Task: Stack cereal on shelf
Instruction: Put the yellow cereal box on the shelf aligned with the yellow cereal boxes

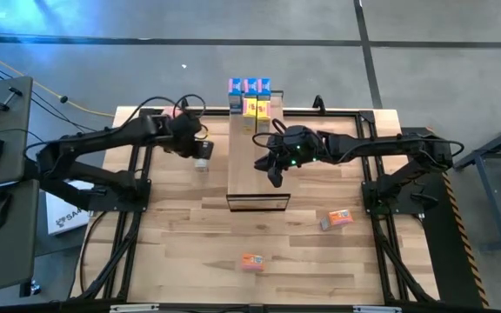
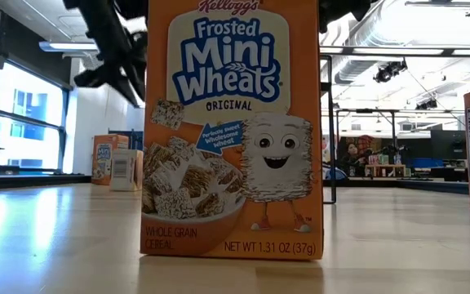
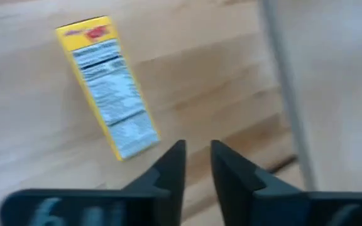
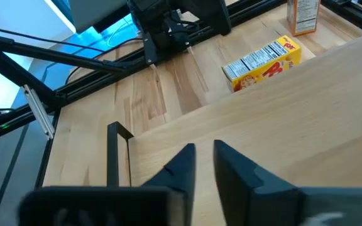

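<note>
With the left pincer (image 1: 202, 149) slightly parted and empty above the fallen yellow box (image 3: 107, 86) left of frame centre (right pincer (image 1: 273, 169) likewise empty), widen, straddle its narrow sides, then lift to the shelf (image 1: 256, 165).

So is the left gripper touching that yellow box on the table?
Apart. The left wrist view shows the left gripper empty, with bare table between its fingertips and the yellow box lying flat beyond them.
</note>
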